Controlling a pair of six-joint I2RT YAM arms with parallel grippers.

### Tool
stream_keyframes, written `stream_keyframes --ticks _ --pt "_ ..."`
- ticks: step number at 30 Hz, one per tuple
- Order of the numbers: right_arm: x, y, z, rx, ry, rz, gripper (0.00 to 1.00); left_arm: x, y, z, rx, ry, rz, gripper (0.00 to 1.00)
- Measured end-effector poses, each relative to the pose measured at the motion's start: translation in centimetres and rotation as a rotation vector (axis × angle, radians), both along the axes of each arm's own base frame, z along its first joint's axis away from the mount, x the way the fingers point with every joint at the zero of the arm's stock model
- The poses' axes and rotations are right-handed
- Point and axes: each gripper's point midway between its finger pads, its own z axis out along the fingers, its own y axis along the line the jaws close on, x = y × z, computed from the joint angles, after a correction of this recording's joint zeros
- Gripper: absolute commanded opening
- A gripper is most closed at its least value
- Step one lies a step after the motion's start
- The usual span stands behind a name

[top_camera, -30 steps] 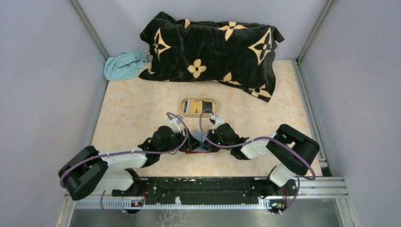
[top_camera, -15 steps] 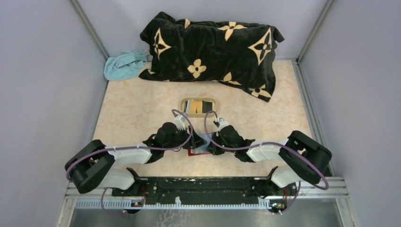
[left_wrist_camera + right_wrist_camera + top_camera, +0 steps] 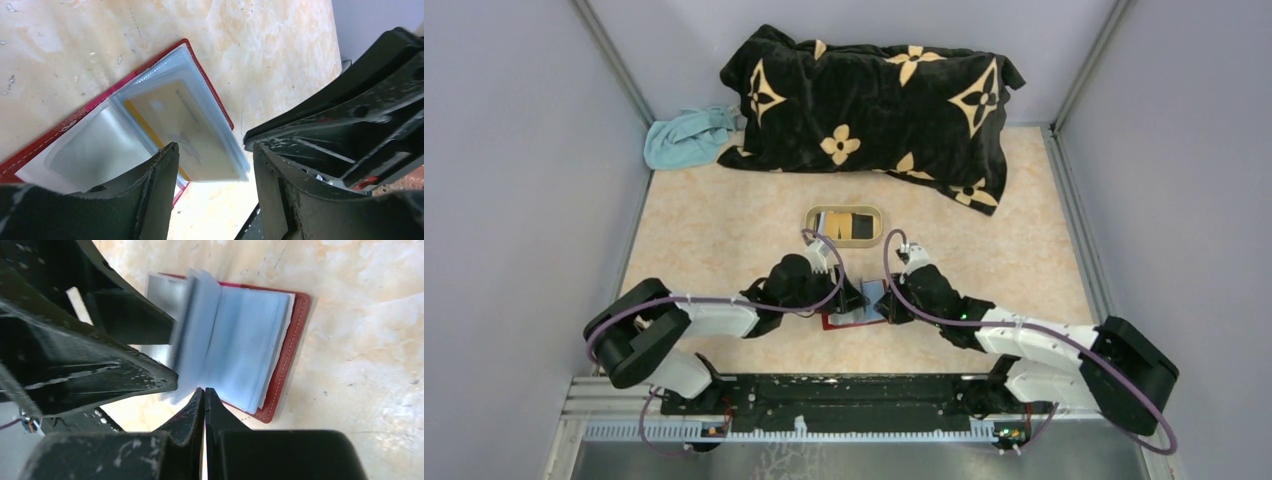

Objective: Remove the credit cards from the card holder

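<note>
Glossy plastic-sleeved card holder point(image 3: 145, 122)

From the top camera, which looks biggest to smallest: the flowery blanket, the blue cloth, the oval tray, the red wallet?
Flowery blanket
Blue cloth
Oval tray, nearly the same as the cloth
Red wallet, partly hidden, so unsure

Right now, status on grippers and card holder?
Left gripper open over the sleeves. Right gripper shut at a sleeve edge. Card holder open, a card inside. Grippers crowded close.

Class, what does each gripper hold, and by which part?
Left gripper: open, nothing gripped. Right gripper: shut at a sleeve edge of the card holder; a pinch cannot be told.
</note>
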Motion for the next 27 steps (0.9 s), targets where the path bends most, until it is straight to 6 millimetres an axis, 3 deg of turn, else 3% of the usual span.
stream_keyframes --ticks 4,9,14,15,16,19,20,24,26,27 --pt "0.6 -1.0 1.6 0.021 -0.034 -0.040 0.22 0.1 -0.5 0.1 -0.005 -0.001 -0.013 0.63" --pt "1.4 -2.0 1.5 0.008 -0.047 -0.070 0.27 0.1 -0.7 0.5 -0.016 -0.014 -0.014 0.57" --pt "1.3 -2.3 -1.2 -0.067 0.004 -0.057 0.31 0.3 0.0 0.9 -0.015 -0.036 0.013 0.18" --pt "1.1 -2.3 -2.0 -0.087 0.021 -0.049 0.32 0.2 0.2 0.7 -0.008 -0.038 0.020 0.05" --pt "1.0 -2.3 -2.5 -0.097 0.031 -0.043 0.32 0.1 0.5 0.5 -0.002 -0.035 0.026 0.00" --pt "0.9 -2.2 -3.4 -0.115 0.049 -0.028 0.33 -0.2 1.4 -0.4 0.027 -0.028 0.042 0.00" --pt "0.9 -2.1 -3.4 -0.112 0.049 -0.024 0.30 -0.3 1.7 -0.7 0.035 -0.025 0.049 0.05" --pt "1.2 -1.6 -3.4 -0.110 0.038 -0.008 0.01 -0.7 2.5 -1.7 0.055 -0.013 0.056 0.36" --pt "1.2 -1.6 -3.4 -0.111 0.038 -0.007 0.00 -0.8 2.5 -1.8 0.050 -0.011 0.055 0.55" --pt "1.1 -1.6 -3.4 -0.111 0.038 -0.007 0.00 -0.8 2.4 -1.8 0.044 -0.011 0.056 0.60"
